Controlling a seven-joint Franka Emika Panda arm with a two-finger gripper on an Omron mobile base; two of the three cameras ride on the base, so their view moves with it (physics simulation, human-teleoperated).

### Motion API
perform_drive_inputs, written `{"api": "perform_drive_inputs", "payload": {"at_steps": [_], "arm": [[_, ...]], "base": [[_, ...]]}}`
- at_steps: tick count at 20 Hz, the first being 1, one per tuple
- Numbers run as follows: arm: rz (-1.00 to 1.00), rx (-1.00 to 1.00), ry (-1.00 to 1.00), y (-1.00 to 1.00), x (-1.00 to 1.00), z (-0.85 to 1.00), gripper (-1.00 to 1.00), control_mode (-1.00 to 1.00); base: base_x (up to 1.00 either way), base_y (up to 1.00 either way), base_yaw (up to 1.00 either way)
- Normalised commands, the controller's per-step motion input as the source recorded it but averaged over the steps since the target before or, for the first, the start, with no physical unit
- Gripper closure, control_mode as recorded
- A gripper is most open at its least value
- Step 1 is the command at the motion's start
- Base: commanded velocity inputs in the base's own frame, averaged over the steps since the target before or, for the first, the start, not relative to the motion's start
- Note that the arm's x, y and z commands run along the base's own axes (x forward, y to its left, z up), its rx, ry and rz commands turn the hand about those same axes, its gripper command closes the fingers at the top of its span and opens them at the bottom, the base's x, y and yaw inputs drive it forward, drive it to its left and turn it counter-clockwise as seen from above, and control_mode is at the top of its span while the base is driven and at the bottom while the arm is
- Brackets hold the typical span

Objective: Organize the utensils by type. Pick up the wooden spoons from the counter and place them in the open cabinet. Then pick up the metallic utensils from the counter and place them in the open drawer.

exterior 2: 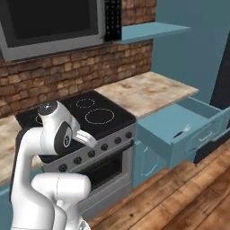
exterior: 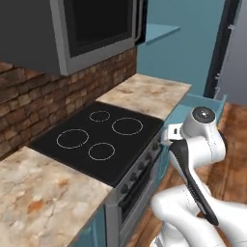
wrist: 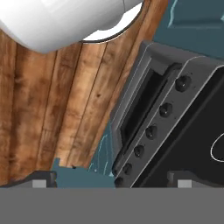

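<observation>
Arm folded with elbow raised and hand pointing downward; gripper (wrist: pixel 109 178) jaws fully spread, gripping nothing.

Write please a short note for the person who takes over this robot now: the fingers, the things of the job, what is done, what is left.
Gripper: open, fingers wide apart, holding nothing, pointed down at the stove front and the floor.
Drawer: pulled open; a small pale piece lies in it, too small to name.
Cabinet: open, nothing seen on its shelf.
Counter: no utensil seen on the stretch right of the stove.
Done: cannot tell.
Left: find the wooden spoons and metallic utensils, check the drawer.
</observation>
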Motion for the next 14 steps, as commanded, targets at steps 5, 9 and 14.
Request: {"api": "perform_drive_inputs", "payload": {"at_steps": [5,9,14], "arm": [[0.00,0.00,0.00,0.00,0.00,0.00,-1.00,1.00],[0.00,0.00,0.00,0.00,0.00,0.00,-1.00,1.00],[0.00,0.00,0.00,0.00,0.00,0.00,-1.00,1.00]], "base": [[-0.82,-0.16,0.61],[-0.81,-0.07,0.59],[-0.70,0.13,0.57]]}}
